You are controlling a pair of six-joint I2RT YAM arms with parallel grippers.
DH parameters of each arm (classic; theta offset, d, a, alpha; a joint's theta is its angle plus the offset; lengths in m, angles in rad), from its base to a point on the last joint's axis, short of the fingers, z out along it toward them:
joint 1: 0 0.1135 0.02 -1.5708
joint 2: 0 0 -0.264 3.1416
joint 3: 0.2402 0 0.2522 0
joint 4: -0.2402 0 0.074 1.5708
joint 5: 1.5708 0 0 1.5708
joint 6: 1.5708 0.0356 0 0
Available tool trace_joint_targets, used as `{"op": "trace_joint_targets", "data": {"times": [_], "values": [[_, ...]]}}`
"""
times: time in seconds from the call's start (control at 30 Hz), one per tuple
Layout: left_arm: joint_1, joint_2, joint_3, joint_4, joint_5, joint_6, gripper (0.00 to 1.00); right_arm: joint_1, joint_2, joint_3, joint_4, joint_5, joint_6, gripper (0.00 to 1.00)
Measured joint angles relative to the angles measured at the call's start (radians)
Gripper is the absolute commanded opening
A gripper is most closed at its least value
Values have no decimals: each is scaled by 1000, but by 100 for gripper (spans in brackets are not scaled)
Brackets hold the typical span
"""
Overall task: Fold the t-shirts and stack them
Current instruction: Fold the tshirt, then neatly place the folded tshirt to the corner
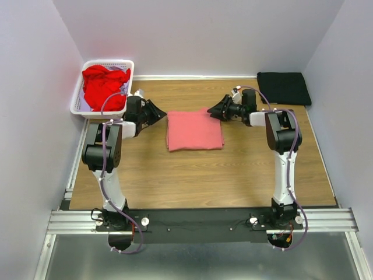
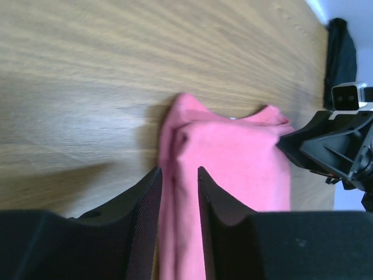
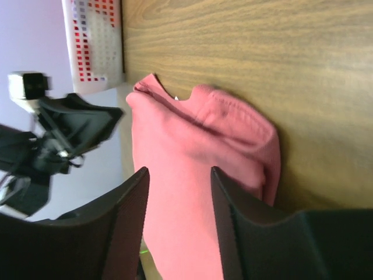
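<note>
Left gripper point(image 2: 179, 172) and right gripper point(image 3: 178, 172) hung with jaws parted, grasping nothing, flanking the folded salmon-pink t-shirt point(image 1: 194, 129) at centre frame on the counter point(image 1: 233, 175), seemingly squared for stacking.

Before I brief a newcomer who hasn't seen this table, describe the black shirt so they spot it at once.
On the wooden table, look to the far right corner by the back wall. The black t-shirt lies there, folded flat. It is the only dark cloth: the salmon-pink shirt lies mid-table, the red one heaped in the white basket.
</note>
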Motion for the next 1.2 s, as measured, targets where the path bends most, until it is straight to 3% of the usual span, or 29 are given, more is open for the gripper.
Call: {"op": "trace_joint_targets", "data": {"times": [0.17, 0.3, 0.53, 0.73, 0.97, 1.2], "values": [[-26, -143, 4, -66, -21, 59, 49, -10, -166, -66, -144, 50, -112, 60], [-100, -266, 25, -159, -124, 181, 57, -13, -336, -99, -300, 156, -226, 68], [-435, -354, 53, -282, -411, 466, 67, -50, -595, -203, -547, 401, -392, 80], [-691, -296, 71, -326, -584, 684, 67, -147, -705, -347, -697, 539, -430, 95], [-813, -137, 156, -342, -623, 826, 65, -180, -778, -434, -768, 571, -425, 100], [-856, 15, 236, -368, -622, 888, 58, -198, -788, -486, -773, 571, -403, 100]]}}
